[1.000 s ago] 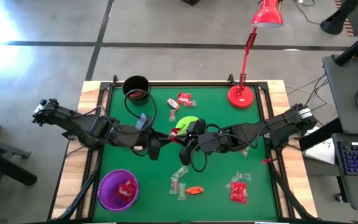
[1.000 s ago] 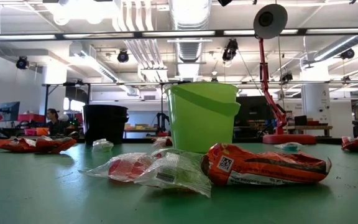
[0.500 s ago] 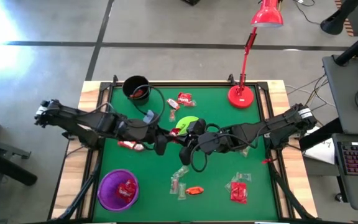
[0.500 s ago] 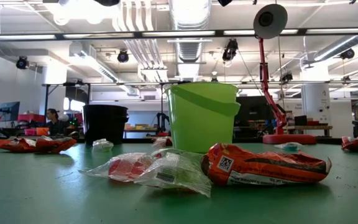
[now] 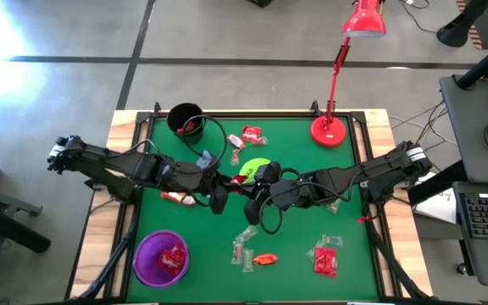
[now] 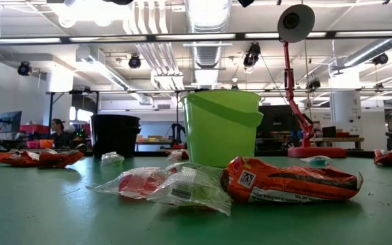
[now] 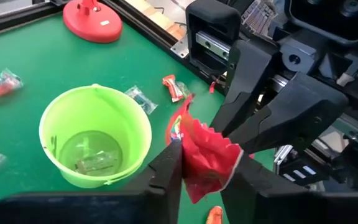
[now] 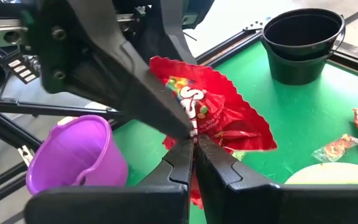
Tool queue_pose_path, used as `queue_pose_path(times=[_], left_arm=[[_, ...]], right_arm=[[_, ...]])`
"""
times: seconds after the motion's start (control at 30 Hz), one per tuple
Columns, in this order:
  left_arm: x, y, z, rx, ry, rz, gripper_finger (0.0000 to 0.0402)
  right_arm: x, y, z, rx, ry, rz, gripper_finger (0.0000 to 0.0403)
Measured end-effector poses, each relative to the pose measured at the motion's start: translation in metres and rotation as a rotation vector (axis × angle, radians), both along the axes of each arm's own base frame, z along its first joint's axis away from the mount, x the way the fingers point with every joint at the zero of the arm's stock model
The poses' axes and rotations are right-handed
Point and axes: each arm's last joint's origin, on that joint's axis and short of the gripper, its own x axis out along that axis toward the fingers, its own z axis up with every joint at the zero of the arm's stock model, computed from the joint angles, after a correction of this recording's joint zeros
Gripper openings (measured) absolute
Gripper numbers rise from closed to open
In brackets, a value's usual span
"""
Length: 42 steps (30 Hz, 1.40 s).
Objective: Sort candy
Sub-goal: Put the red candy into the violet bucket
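Mid-table, beside the green cup [image 5: 255, 168], the right gripper [image 8: 194, 144] is pinching a red candy [image 8: 213, 112] aloft while the left gripper [image 7: 209, 167] is clamping its opposite edge, seemingly a handover between arms.

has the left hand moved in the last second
Yes. In the high view the left hand has slid toward the green bucket and now meets the red candy bag there.

candy bag [image 7: 205, 158] between both claws, beside cup [image 7: 96, 135]
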Motion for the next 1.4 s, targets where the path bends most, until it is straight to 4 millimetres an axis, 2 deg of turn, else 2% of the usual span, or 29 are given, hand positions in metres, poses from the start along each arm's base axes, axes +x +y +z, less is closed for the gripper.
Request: queue_pose_path(times=[0.17, 0.33, 0.73, 0.93, 1.07, 1.27, 1.4], left_arm=[[0.0, 0.0, 0.0, 0.036, 0.005, -0.017, 0.0025], [0.001, 0.0, 0.001, 0.064, -0.007, -0.033, 0.0008], [-0.003, 0.001, 0.002, 0.116, 0.021, -0.064, 0.0007], [-0.034, 0.005, 0.007, 0.107, 0.126, -0.102, 0.0007], [-0.056, 0.001, 0.012, 0.037, 0.166, -0.238, 0.0007], [-0.076, -0.026, 0.011, -0.128, 0.256, -0.512, 0.0007], [-0.092, -0.045, 0.004, -0.186, 0.378, -0.565, 0.0007]], right_arm=[[0.0, 0.0, 0.0, 0.001, -0.003, 0.002, 0.0009], [0.0, 0.0, 0.001, 0.002, -0.004, 0.007, 0.0021], [-0.001, 0.001, 0.002, 0.027, -0.003, 0.051, 0.0125], [-0.014, -0.001, 0.019, 0.042, -0.045, 0.061, 0.0155], [-0.023, -0.004, 0.028, 0.042, -0.051, 0.06, 0.016], [-0.029, -0.007, 0.03, 0.024, -0.022, 0.052, 0.0155], [-0.031, -0.007, 0.025, 0.011, 0.026, 0.052, 0.0156]])
